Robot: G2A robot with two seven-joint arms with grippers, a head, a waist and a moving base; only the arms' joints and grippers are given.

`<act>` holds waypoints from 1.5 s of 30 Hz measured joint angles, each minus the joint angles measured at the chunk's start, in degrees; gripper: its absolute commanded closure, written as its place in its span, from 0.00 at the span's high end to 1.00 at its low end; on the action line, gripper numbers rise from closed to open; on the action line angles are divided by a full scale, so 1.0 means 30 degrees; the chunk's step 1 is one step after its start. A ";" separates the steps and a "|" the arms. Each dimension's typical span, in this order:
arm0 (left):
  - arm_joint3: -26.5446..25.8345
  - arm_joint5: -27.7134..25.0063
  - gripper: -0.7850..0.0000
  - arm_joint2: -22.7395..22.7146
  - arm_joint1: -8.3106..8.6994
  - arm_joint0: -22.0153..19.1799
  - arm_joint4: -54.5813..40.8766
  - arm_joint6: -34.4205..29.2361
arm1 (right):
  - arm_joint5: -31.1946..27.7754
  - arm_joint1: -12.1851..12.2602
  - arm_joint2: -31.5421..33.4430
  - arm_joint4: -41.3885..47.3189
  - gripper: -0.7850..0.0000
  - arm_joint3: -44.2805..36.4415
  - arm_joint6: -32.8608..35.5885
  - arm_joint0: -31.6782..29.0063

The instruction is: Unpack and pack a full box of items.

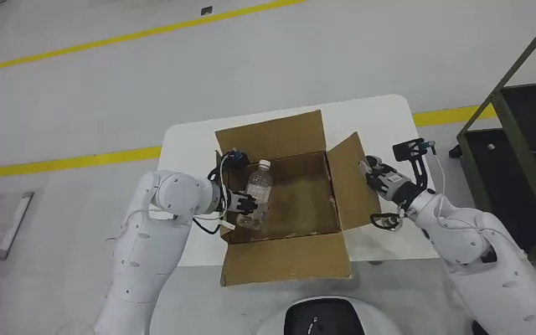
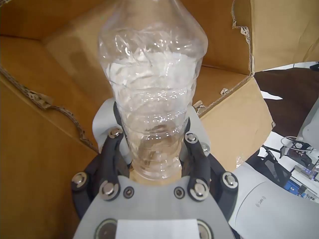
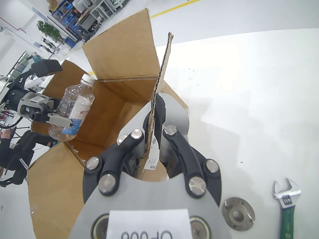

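- While the left gripper (image 2: 152, 125) has its jaws closed around the lower body of the bottle (image 2: 152, 63), we log that bottle as capped, roughly upright and held over the left side of the box (image 1: 289, 255), base near rim level.
- Right gripper (image 3: 155, 110): jaws pinched tight on the box's right flap (image 3: 163, 58).
- Box: on the table (image 3: 236, 88), flaps open; the floor we can see is bare cardboard.
- Wrench (image 3: 286, 200) and flange (image 3: 239, 213): on the table, outside the box, side by side.
- Progress, in our judgement: either the last item is leaving or the first is entering; we cannot tell which. Packing is largely undone.
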 measured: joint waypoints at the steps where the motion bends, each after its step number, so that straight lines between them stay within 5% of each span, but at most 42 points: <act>1: 0.0000 0.0000 0.00 -0.0001 0.0000 0.0001 0.0002 0.0001 | 0.0007 0.0003 0.0016 0.0030 0.00 0.0006 0.0019 0.0024; 12: 0.0556 0.0842 0.00 0.0117 -0.0008 0.0239 0.0078 0.0660 | -0.0058 0.0027 -0.0075 0.0142 0.00 0.0147 0.0087 0.0113; 19: 0.3082 0.3568 0.00 0.0984 -0.0252 -0.0889 -0.1192 -0.0801 | 0.0033 0.0045 -0.0047 0.0182 0.00 0.0140 0.0076 0.0153; 40: 0.6613 0.4978 0.00 0.4442 -0.1040 -0.3143 0.0305 0.0328 | 0.0271 0.0093 -0.0042 0.0441 0.00 0.0078 0.0146 0.0054; 41: 0.6648 0.4910 0.01 0.4513 -0.1071 -0.3166 0.0168 0.0331 | 0.0260 0.0097 -0.0026 0.0446 0.00 0.0082 0.0146 0.0037; 43: 0.6685 0.4858 0.36 0.4688 -0.1099 -0.3294 0.0206 0.0454 | 0.0214 0.0110 0.0001 0.0438 0.00 0.0098 0.0145 -0.0009; 44: 0.6625 0.4946 0.34 0.4766 -0.1108 -0.3327 0.0519 0.0539 | 0.0206 0.0116 0.0012 0.0418 0.00 0.0102 0.0165 -0.0031; 45: 0.6513 0.4983 0.48 0.4814 -0.1125 -0.3325 0.0727 0.0482 | 0.0219 0.0121 0.0026 0.0423 0.00 0.0106 0.0195 -0.0061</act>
